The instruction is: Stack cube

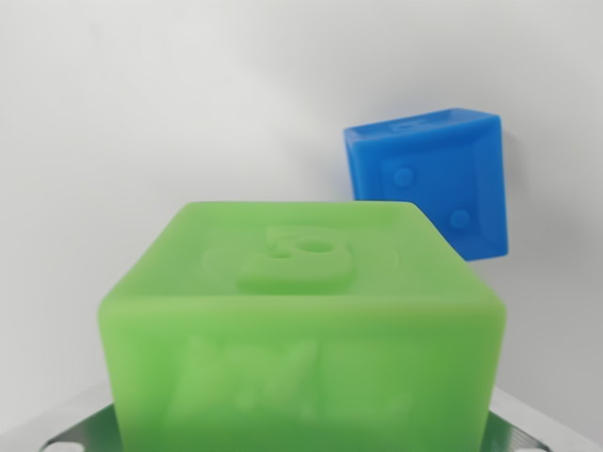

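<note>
Wrist view only. Green cube [301, 330] fills the lower half of the frame, very close to the camera, from about 8 o'clock across to 4 o'clock. Blue cube [435, 184] sits beyond it at roughly 2 o'clock, apart from the green one, on a plain white tabletop [141, 122].

Step in hand, as judged: the green cube appears to be carried or about to be carried toward the blue one, given how near the lens it sits. Metal parts [66, 435] show at the bottom corners, either side of the green cube. These are the gripper fingers, so I can tell that the end effector is pinching the cube.

Next move, as judged: bring the green cube over the blue one at 2 o'clock, square the faces, then lower. The blue cube lies rotated relative to the green, so a yaw correction is likely needed.

Appearance of the green cube: translucent bright green, smooth, softly rounded edges. Top face carries a raised figure inside a shallow circle; the near face shows blurred raised marks, unreadable. The blue cube is opaque, with bevelled edges and small round dimples on its facing side.
</note>
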You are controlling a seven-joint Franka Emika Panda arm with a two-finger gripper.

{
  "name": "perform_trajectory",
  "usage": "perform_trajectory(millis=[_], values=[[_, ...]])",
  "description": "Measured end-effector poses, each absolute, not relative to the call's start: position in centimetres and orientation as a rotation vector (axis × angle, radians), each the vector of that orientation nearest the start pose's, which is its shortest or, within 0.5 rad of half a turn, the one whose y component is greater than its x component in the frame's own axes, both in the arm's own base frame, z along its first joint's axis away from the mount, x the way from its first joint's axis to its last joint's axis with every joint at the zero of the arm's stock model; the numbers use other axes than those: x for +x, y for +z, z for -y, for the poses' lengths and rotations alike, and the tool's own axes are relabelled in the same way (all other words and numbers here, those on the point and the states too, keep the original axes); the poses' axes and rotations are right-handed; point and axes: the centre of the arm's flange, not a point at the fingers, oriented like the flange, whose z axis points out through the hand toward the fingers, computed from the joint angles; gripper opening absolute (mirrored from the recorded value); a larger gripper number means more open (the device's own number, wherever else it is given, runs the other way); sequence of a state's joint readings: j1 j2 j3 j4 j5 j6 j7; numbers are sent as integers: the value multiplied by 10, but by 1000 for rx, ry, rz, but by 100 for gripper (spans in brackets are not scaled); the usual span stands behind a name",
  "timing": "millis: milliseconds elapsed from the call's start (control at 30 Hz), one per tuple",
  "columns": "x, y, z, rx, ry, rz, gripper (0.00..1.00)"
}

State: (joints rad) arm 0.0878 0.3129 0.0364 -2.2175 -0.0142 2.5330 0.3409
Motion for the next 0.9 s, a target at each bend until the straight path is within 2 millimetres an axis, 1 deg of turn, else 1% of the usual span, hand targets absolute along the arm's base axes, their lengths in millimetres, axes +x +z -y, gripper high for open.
perform_trajectory(millis=[900], values=[[591, 229, -41, -3135, -5, -137, 0]])
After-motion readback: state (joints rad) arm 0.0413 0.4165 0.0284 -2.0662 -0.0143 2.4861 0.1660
